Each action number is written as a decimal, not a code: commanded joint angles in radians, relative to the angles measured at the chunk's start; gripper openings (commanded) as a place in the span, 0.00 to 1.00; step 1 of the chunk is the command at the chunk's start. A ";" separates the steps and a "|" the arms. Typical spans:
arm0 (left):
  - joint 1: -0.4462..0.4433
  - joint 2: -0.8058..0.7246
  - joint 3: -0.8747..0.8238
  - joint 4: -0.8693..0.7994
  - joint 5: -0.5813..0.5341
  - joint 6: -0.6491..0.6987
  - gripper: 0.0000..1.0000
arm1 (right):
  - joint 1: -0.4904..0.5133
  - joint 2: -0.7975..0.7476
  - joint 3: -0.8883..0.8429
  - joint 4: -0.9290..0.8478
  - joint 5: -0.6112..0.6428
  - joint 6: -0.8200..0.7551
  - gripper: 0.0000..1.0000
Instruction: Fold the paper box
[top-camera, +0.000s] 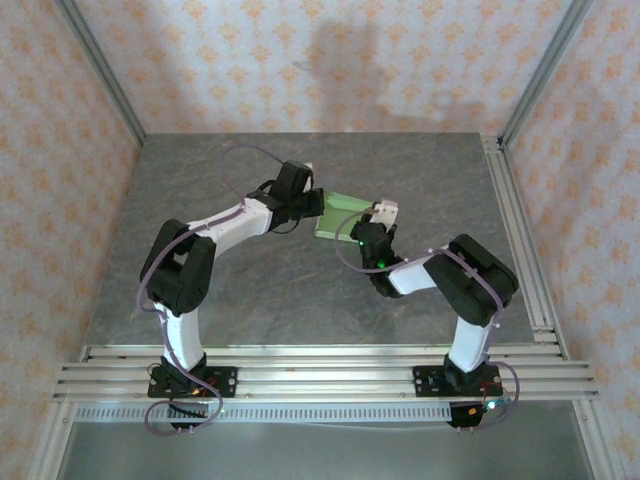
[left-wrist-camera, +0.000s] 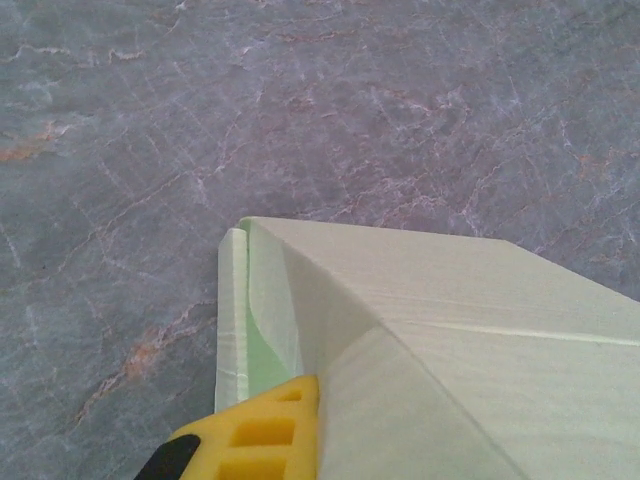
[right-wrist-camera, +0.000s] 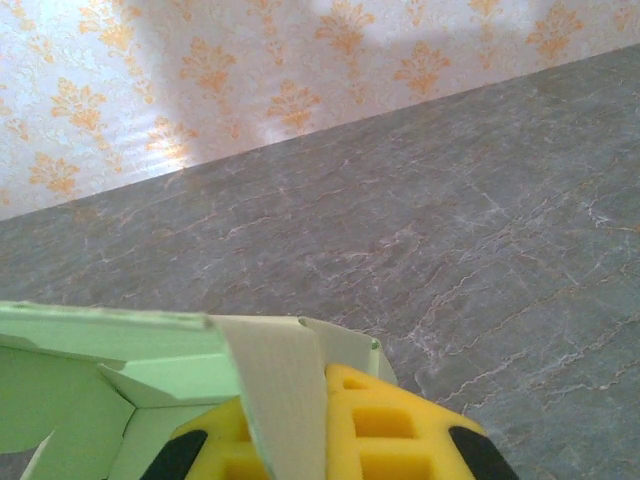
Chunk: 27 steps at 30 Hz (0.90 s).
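**Top external view: two pincers shut on one pale green box**

The paper box (top-camera: 338, 216) sits low over the middle of the grey marble table (top-camera: 200, 200), caught between the two arms. The left gripper (top-camera: 318, 206) has it by one end and the right gripper (top-camera: 373, 220) by the other, so the card spans the gap between them.

It is thin, pale yellow-green card, creased and partly folded. From the left wrist, a broad panel of the box (left-wrist-camera: 450, 330) runs away ahead and to the right of the yellow finger (left-wrist-camera: 255, 435), with a sharp diagonal crease and a narrow side strip tucked along its left edge. From the right wrist, the box (right-wrist-camera: 110, 370) opens to the left of the finger (right-wrist-camera: 395, 430), showing inner flaps and a fold, while one plain flap crosses straight over the yellow pad.

Both pincers are closed tight, each nipping the card.
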 joint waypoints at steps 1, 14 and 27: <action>-0.015 -0.032 -0.050 0.030 -0.014 -0.029 0.00 | 0.029 0.055 -0.034 0.049 -0.004 0.020 0.00; -0.031 -0.044 -0.137 0.101 -0.053 -0.037 0.00 | 0.038 0.134 -0.102 0.210 -0.013 0.036 0.00; -0.036 -0.046 -0.129 0.058 -0.093 -0.030 0.00 | 0.047 -0.026 -0.164 0.209 -0.062 -0.026 0.60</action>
